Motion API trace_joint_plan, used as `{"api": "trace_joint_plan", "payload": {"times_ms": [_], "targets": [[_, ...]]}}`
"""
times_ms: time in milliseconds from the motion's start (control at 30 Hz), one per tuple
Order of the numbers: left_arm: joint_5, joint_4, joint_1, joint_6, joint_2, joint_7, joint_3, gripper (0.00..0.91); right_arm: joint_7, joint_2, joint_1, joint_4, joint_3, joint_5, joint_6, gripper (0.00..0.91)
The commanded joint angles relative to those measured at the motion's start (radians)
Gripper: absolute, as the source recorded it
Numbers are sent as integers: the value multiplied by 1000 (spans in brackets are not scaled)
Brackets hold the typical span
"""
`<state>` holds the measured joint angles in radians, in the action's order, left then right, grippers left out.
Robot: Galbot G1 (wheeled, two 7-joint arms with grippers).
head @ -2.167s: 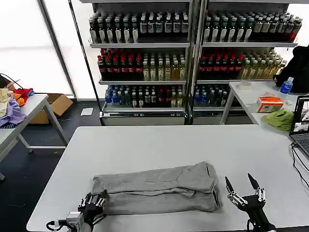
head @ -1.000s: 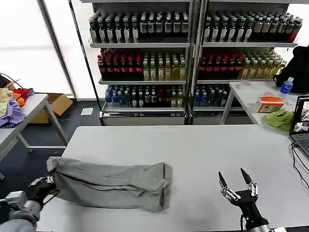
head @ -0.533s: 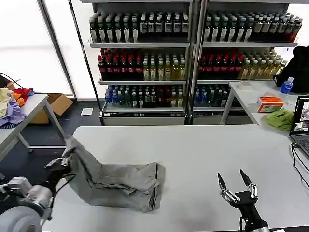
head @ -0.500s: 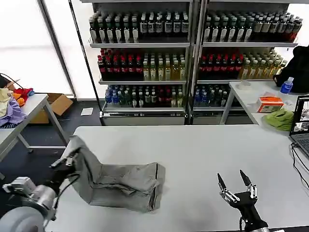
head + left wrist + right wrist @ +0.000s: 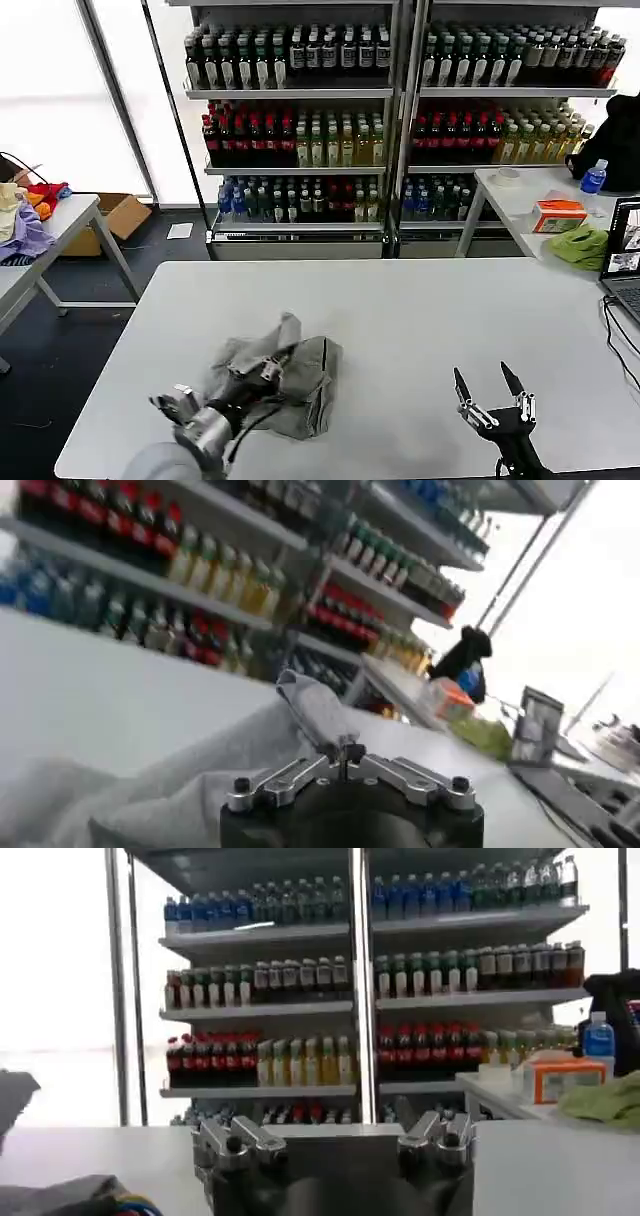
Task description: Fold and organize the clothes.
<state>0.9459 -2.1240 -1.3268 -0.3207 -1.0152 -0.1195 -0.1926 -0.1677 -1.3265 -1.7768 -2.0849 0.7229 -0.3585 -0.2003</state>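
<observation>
Light grey cotton clothes [image 5: 300, 375] lie bunched in a rumpled heap on the near left part of the white counter [image 5: 420, 320], with one pointed corner of the fabric standing up above the rest. The left claw [image 5: 268, 371] sits over the middle of this heap, its arm reaching in from the counter's near left edge. In the left wrist view the left claw [image 5: 340, 752] has its tips pinched together on a raised fold of the grey fabric [image 5: 315, 705], which stands up from them while more of the cloth spreads below and to the side.

The right claw [image 5: 490, 390] hovers over the near right part of the counter, well apart from the clothes, its two dark pointed fingers [image 5: 512, 379] spread wide and pointing up, with nothing between them. In the right wrist view the right claw's [image 5: 335, 1138] finger bases stand apart, and a bit of grey cloth with the left arm's multicoloured wires beside it shows at the edge of the counter surface.

Behind the counter stand tall shelves of drink bottles [image 5: 300, 130]. A side table on the robot's left holds a heap of purple, orange and red fabrics [image 5: 25, 215]. Another table on the right carries a lime-green cloth [image 5: 580, 245], an orange box [image 5: 558, 214] and a clear water bottle [image 5: 592, 178], and a laptop [image 5: 625, 260] sits at the right edge.
</observation>
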Motion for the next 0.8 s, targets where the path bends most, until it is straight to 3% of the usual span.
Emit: {"api": "trace_joint_plan", "payload": {"times_ms": [33,300,533,633,800], "targets": [[-59,183,96,-11,-120,24,243,907,1,-19,-8,8,6,12,-2,907],[53,112,168,-6,-159,-90,164,907,-5,-18,-12,-13,-4,8,-3,907],[55,41,121,-4,-125,-81,82,907,-7,-19,-11,-17,-22,8,-6,907],[30,-43,63,-17,-102,-54,-12,907,-6,-14,-15,-18,-27,10,-8,907],[-250,-68,-128,-149,-44,10,-330,907,-3,6,-15,-15,-31,10,-12,907]]}}
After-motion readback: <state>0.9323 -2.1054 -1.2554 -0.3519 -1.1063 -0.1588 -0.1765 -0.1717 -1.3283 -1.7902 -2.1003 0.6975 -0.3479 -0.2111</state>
